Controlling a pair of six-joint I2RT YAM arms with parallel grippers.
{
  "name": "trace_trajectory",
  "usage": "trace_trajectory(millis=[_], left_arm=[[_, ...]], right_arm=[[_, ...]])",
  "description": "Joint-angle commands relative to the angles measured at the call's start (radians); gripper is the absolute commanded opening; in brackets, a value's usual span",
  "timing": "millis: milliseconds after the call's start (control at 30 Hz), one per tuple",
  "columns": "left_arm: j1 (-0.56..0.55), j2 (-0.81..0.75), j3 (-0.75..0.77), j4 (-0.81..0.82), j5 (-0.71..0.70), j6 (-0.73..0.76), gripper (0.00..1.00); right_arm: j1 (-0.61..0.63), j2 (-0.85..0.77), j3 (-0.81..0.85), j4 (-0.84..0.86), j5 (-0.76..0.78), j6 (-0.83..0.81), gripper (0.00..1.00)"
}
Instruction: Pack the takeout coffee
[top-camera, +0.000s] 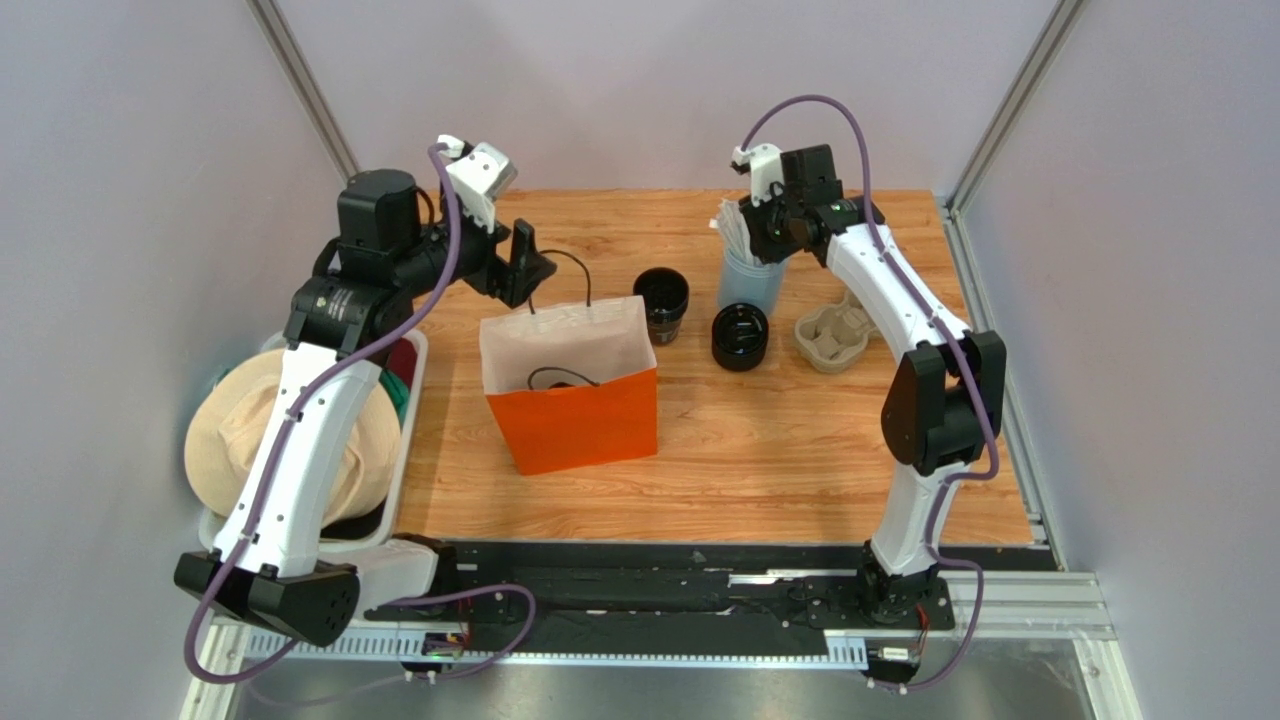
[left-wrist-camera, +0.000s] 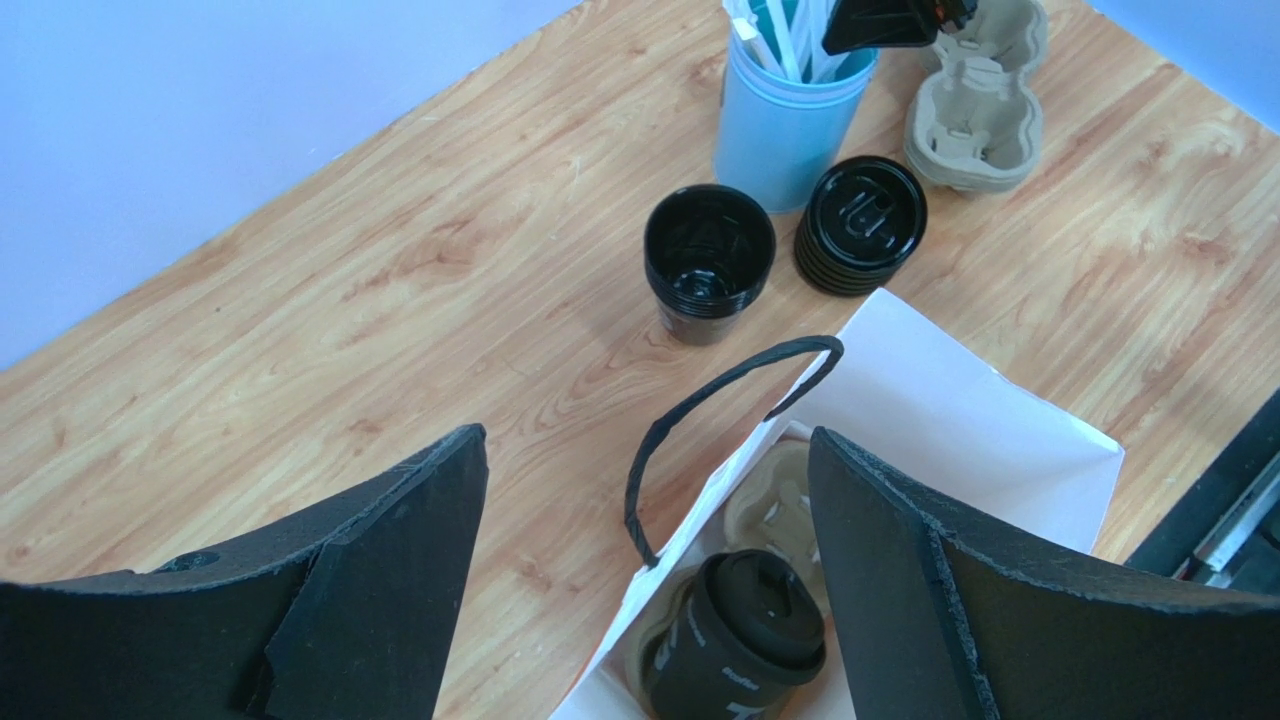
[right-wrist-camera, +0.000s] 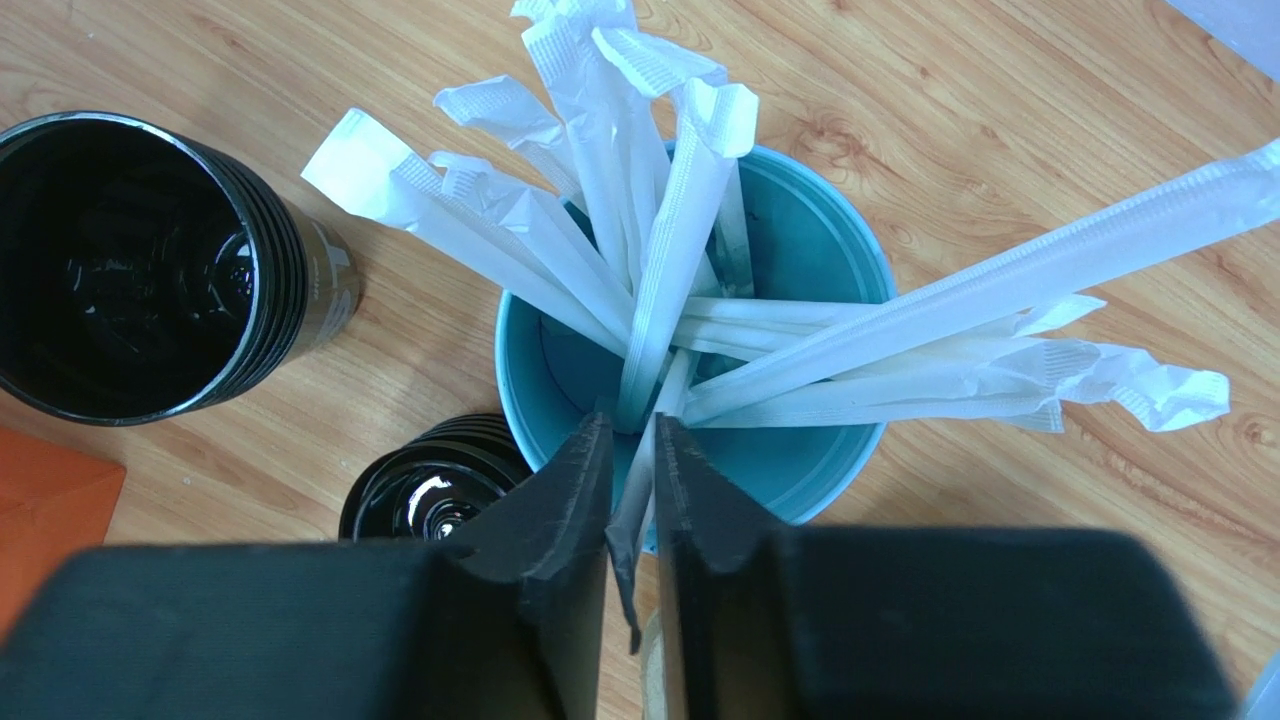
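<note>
The left gripper (left-wrist-camera: 646, 438) fills the bottom of its wrist view, its 2 dark fingers (left-wrist-camera: 391, 570) spread wide apart with nothing between them. It hangs above the open mouth of the orange paper bag (top-camera: 579, 420), which stands upright on the wooden table (top-camera: 781, 465). The bag's black handle (left-wrist-camera: 721, 383) arches up between the fingers.

Inside the bag sits the takeout coffee (left-wrist-camera: 744, 638), a dark cup with its black lid on. It rests in a moulded cardboard tray (left-wrist-camera: 774, 503) at the bottom of the bag, apart from both grippers.

The right gripper (right-wrist-camera: 634, 423) is over the pale blue cup (right-wrist-camera: 812, 255) at the far side of the table. Its 2 fingers (right-wrist-camera: 579, 495) are drawn together to a thin slot and pinch 1 wrapped straw (right-wrist-camera: 643, 480) from the bunch of white straws (right-wrist-camera: 962, 285) fanning out of that cup.

Just beside the blue cup stand an open black cup (right-wrist-camera: 128, 270), shiny inside, and a stack of black lids (left-wrist-camera: 864, 222). A second cardboard tray (top-camera: 834, 333) lies on the blue cup's other side. At the table's left edge, under the left arm, a white bin (top-camera: 406, 450) holds a straw hat (top-camera: 248, 435).
</note>
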Motion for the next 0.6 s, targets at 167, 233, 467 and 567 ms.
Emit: trace_trajectory(millis=[167,233,467,567], left_arm=[[0.003,-0.029,-0.008,0.022,-0.011,0.015,0.87],[0.003,-0.031,-0.008,0.019,-0.012,0.016,0.87],[0.008,-0.037,-0.008,0.013,-0.02,0.022,0.87],[0.009,-0.039,-0.013,0.016,-0.022,0.022,0.87]], right_arm=[[0.003,-0.066,0.021,0.004,0.019,-0.013,0.06],[0.004,-0.074,0.043,-0.014,0.019,-0.013,0.06],[0.026,-0.146,0.118,-0.097,0.045,-0.034,0.06],[0.041,-0.181,0.161,-0.141,0.062,-0.042,0.06]])
